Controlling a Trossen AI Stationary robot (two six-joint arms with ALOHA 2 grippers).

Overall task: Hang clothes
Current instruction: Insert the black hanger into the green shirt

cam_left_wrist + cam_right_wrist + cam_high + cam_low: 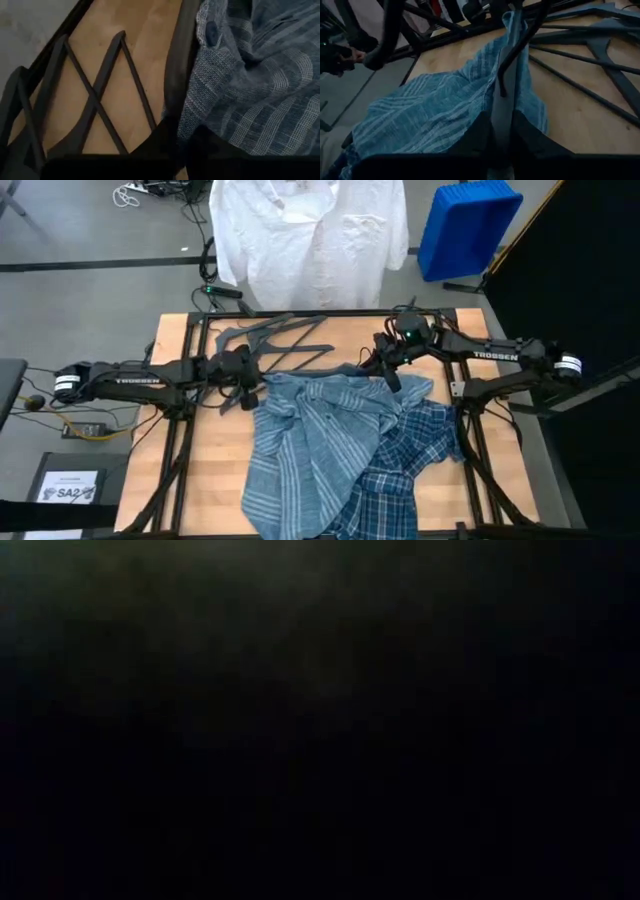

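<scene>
Your left arm (130, 378): stretched flat from left edge toward centre, wrist level, left gripper (243, 385) low over worktop. Its jaws look drawn close together, grey hanger bar running up between them, striped cloth just beside one jaw.

Your right arm (500, 358): reaching in from right edge, elbow bent, wrist tipped down, right gripper (388, 368) low. Its jaws closed on grey hanger, blue-grey shirt fold draped over that bar just ahead of jaws.

My two arms are dark, jointed tubes with white TROSSEN lettering, silver rings at their elbows, one green light glowing.
</scene>
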